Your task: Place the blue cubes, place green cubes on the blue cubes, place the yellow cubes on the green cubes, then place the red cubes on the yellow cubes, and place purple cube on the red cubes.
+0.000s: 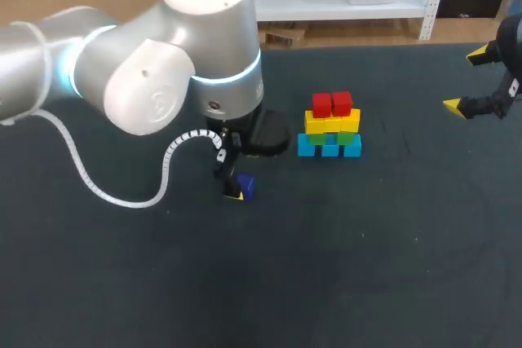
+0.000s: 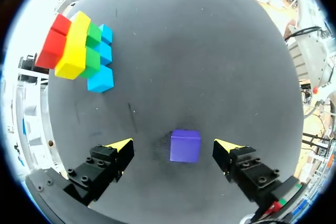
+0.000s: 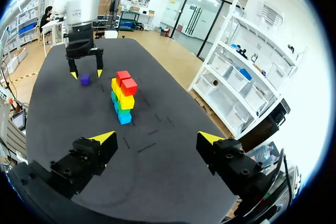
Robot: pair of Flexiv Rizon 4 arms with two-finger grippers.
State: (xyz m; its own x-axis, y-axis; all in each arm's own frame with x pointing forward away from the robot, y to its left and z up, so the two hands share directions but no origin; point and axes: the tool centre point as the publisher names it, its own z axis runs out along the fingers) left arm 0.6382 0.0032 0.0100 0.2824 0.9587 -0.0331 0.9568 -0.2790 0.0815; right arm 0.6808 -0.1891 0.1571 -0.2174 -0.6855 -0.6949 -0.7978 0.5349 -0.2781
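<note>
A small purple cube (image 2: pixel 185 146) sits on the dark table (image 1: pixel 367 266), left of and nearer than the stacked wall of blue, green, yellow and red cubes (image 1: pixel 329 126). The left gripper (image 2: pixel 173 145) hangs over it, jaws spread, a finger on either side without touching. The right gripper (image 3: pixel 156 137), jaws also spread, hovers far right, well apart from the stack.

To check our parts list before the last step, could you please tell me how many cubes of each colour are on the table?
blue cubes: 3
green cubes: 2 showing
yellow cubes: 3, as far as the seams show
red cubes: 2
purple cube: 1
Total: 11
</note>
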